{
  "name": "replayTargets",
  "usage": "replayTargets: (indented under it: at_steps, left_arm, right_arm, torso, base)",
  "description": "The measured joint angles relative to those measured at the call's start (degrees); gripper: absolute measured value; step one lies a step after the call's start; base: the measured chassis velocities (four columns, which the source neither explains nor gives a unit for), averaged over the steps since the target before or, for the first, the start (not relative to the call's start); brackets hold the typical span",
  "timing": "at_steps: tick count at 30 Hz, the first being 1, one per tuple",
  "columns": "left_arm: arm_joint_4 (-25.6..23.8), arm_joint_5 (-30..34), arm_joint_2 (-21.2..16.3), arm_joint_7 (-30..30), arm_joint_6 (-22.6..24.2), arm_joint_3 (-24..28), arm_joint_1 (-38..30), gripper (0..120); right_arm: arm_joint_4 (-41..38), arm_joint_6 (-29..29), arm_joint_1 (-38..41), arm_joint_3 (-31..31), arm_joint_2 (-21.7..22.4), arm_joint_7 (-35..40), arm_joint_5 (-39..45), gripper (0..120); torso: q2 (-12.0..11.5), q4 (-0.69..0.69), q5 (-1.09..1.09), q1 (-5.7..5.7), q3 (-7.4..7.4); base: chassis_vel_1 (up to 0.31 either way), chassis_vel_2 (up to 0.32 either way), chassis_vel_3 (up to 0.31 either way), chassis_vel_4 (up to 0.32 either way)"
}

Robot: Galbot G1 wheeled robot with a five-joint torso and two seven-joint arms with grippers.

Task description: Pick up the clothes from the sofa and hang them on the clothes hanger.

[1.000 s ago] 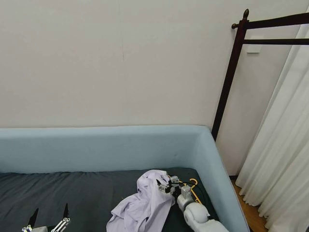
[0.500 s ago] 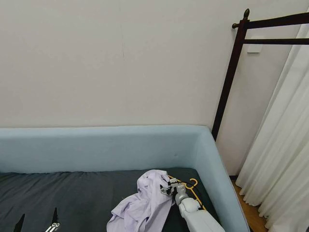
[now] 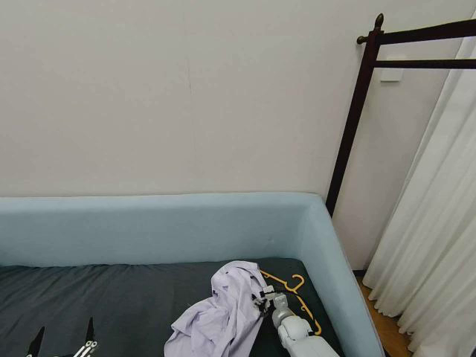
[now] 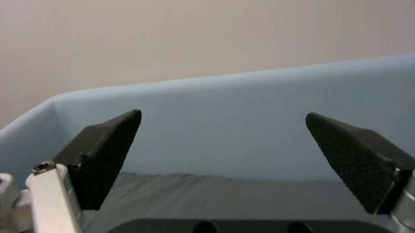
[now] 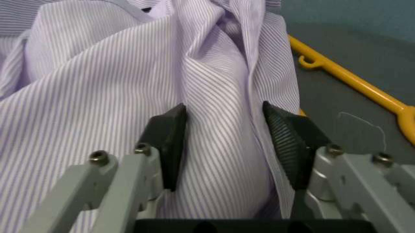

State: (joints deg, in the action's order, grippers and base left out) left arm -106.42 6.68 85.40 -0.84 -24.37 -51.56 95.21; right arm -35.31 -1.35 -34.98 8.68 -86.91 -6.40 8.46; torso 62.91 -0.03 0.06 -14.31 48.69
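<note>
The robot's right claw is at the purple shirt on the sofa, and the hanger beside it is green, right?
Not quite. The hanger is yellow, not green; the right wrist view shows it. The right claw is at the purple shirt.

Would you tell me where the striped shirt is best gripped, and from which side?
Likely the raised ridge of the striped shirt beside the yellow hanger, from above: it stands proud, and the open right gripper straddles it. The left gripper hangs apart.
</note>
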Motion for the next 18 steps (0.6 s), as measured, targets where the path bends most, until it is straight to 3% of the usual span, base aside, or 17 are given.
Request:
replayTargets:
  at_steps: [4, 12, 18]
  left_arm:
    - [0.4, 0.0, -0.4, -0.4, -0.4, 0.3, -0.2, 100]
    - [1.7, 0.1, -1.2, -0.6, -0.9, 0.7, -0.8, 100]
    - [2.8, 0.3, -1.9, -0.7, -0.9, 1.3, -1.8, 100]
  right_arm:
    - [-1.8, -0.4, -1.2, -0.3, 0.0, -0.3, 0.1, 26]
    - [-5.6, -0.5, -3.1, -1.6, 1.1, 1.1, 0.8, 0]
    - [-20.1, -1.1, -9.9, -8.3, 6.8, 2.0, 4.5, 0]
  torso:
    - [0.0, 0.01, 0.0, 0.0, 0.0]
    - [0.0, 0.02, 0.0, 0.0, 0.0]
    - [0.0, 0.01, 0.0, 0.0, 0.0]
  base:
    - [0.0, 0.0, 0.0, 0.0]
    - [0.0, 0.0, 0.0, 0.0]
    - [0.0, 0.0, 0.0, 0.0]
